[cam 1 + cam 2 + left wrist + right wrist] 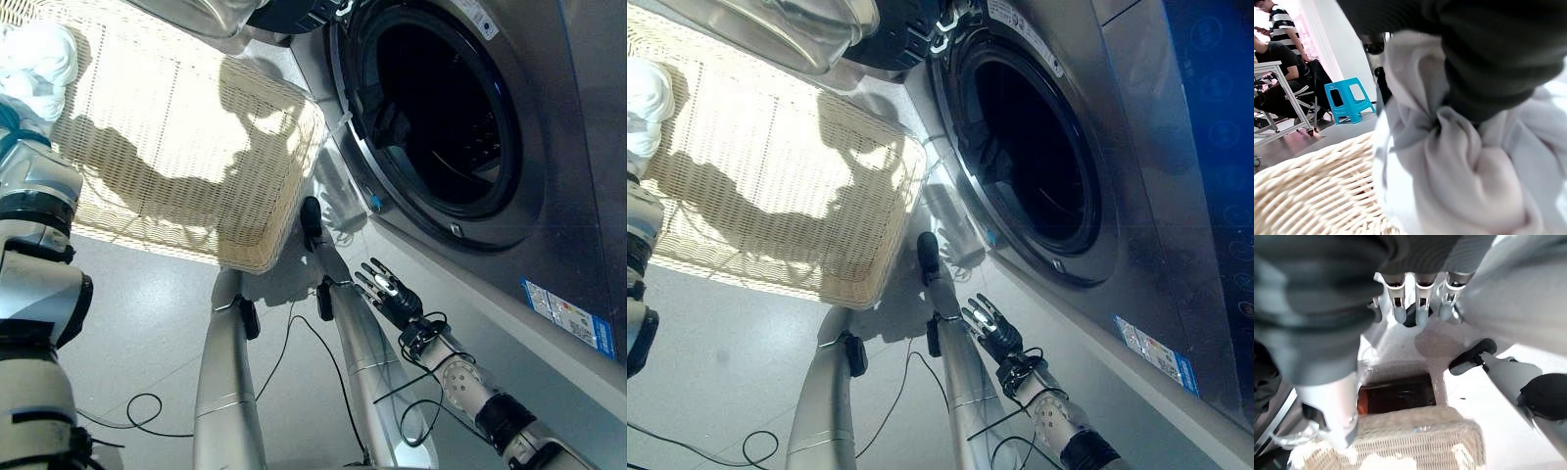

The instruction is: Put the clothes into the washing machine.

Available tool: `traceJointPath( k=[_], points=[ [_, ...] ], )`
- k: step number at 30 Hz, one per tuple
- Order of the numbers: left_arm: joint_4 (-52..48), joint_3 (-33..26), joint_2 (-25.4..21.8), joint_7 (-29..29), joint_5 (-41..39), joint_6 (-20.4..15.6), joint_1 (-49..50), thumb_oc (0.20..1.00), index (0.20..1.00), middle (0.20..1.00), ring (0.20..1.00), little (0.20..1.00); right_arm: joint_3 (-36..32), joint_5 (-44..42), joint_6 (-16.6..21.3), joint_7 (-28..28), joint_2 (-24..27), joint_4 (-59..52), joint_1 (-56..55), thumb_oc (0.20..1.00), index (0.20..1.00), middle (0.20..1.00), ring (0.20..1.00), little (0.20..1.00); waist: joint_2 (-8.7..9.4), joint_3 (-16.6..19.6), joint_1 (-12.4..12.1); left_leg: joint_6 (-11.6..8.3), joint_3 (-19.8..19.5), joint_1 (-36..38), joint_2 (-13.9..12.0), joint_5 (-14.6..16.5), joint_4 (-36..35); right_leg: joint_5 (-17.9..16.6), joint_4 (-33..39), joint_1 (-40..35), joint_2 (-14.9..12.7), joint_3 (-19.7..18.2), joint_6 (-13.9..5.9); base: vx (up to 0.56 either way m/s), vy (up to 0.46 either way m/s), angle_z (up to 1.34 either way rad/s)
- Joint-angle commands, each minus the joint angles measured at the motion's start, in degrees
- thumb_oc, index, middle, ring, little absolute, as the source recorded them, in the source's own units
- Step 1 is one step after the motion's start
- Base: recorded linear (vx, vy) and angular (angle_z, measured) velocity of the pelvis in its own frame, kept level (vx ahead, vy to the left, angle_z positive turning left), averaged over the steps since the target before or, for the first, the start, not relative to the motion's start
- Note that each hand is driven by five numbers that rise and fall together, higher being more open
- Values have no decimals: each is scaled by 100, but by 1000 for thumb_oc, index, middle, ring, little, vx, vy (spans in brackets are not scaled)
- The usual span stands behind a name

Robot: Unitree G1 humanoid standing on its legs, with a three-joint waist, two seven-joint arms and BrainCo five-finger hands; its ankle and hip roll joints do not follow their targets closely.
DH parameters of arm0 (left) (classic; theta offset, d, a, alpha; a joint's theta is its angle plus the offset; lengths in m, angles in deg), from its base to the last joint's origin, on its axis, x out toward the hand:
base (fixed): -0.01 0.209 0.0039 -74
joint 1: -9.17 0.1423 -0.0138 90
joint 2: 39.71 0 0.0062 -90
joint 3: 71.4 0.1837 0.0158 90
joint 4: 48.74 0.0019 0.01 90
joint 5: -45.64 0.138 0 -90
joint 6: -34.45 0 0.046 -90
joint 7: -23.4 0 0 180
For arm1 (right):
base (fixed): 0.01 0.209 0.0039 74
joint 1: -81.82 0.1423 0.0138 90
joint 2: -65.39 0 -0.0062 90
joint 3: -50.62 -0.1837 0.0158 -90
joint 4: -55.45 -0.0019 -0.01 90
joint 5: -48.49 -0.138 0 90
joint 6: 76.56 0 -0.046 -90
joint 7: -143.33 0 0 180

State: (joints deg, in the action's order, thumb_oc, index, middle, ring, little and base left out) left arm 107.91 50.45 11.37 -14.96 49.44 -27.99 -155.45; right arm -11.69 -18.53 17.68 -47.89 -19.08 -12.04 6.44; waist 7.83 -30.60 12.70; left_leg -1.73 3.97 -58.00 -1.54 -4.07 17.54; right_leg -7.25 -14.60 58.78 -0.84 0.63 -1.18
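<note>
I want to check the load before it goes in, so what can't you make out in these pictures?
- Left hand's fingers: buried in the white clothes, left wrist view.
- The rest of the white clothes: cut by the left eye view's edge.
- Drum inside the washing machine: too dark to tell its contents.
- Wicker basket floor: in plain view, no leftover clothes.
- Right hand: open, holding nothing.

A front-loading washing machine (1136,186) stands with its round drum opening (1034,147) dark and uncovered, the glass door (789,29) swung out above a pale woven laundry basket (774,186). The basket rests on the grey floor (715,343), one corner close to the machine's front. A bundle of white clothes (645,103) is held at the basket's far edge from the machine. The right robot hand (991,328), fingers spread and straight, hangs above the floor below the drum opening, clear of basket and machine.
</note>
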Motion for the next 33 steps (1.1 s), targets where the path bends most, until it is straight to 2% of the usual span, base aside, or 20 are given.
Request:
traceJointPath(
  k=[1, 8, 9, 10, 11, 12, 20, 23, 33],
  points=[
    [-146, 11, 524, 917, 2, -148, 488, 200, 200, 200, 200, 200, 89, -60, -26, -149, 122, -269, -218, 1000, 1000, 1000, 1000, 1000, 187, 81, -22, -30, 229, 236, 354, 474, 154, -281, 487, -156, 326, -105, -263, -24, -32, 0],
    [-425, -88, 556, 519, 148, -371, 736, 200, 200, 200, 200, 200, 13, -11, 56, -199, 109, -289, -280, 1000, 1000, 1000, 1000, 1000, 60, 81, -138, -76, 158, 528, 316, 222, -287, -220, 570, -392, 331, -77, -228, -38, -53, 5],
    [-563, -148, 534, 361, 138, -421, 854, 200, 200, 200, 200, 200, -28, 47, 64, -198, 108, -334, -332, 1000, 1000, 1000, 1000, 1000, 6, 81, -171, -86, 144, 615, 318, 157, -400, -207, 599, -459, 331, -70, -220, -93, -60, 10],
    [-670, -202, 498, 303, 156, -435, 827, 200, 200, 200, 200, 200, -90, 62, 63, -176, 113, -363, -264, 1000, 1000, 1000, 1000, 1000, -6, 81, -164, -61, 217, 472, 342, -55, -469, -360, 632, -303, 291, -68, -186, -37, -36, 9],
    [-697, -201, 508, 270, 145, -454, 928, 200, 200, 200, 200, 200, -66, 67, 63, -175, 100, -361, -348, 1000, 1000, 1000, 1000, 1000, -37, 81, -200, -91, 132, 668, 323, 101, -473, -206, 618, -496, 320, -63, -214, -84, -78, 5],
    [-932, -350, 463, 38, 88, -623, 1037, 200, 200, 200, 200, 200, -159, 133, 82, -147, 66, -402, -348, 1000, 1000, 1000, 1000, 1000, -100, 81, -243, -82, 180, 627, 324, -145, -641, -331, 678, -440, 275, -36, -177, -41, -80, 4],
    [-2046, -1061, 482, -1023, 255, -1391, 1911, 200, 200, 200, 200, 200, -474, 224, 63, 69, -271, -383, -441, 1000, 1000, 1000, 1000, 1000, -403, 81, -548, -173, 105, 1345, 293, -429, -1284, -378, 1055, -1139, 153, 215, -174, -52, -109, 9],
    [-2292, -1263, 513, -1151, 320, -1584, 2178, 200, 200, 200, 200, 200, -566, 238, 50, 120, -376, -343, -430, 1000, 1000, 1000, 1000, 1000, -452, 81, -650, -193, 54, 1577, 302, -489, -1412, -381, 1097, -1381, 122, 317, -180, -65, -110, 12],
    [-2647, -1512, 598, -1072, 363, -1796, 2669, 200, 200, 200, 200, 200, -814, 282, 7, 227, -508, -195, -317, 1000, 1000, 1000, 1000, 1000, -563, 81, -786, -217, 27, 2051, 257, -651, -1775, -418, 1235, -1845, 74, 484, -209, -33, -32, 2]
  ],
)
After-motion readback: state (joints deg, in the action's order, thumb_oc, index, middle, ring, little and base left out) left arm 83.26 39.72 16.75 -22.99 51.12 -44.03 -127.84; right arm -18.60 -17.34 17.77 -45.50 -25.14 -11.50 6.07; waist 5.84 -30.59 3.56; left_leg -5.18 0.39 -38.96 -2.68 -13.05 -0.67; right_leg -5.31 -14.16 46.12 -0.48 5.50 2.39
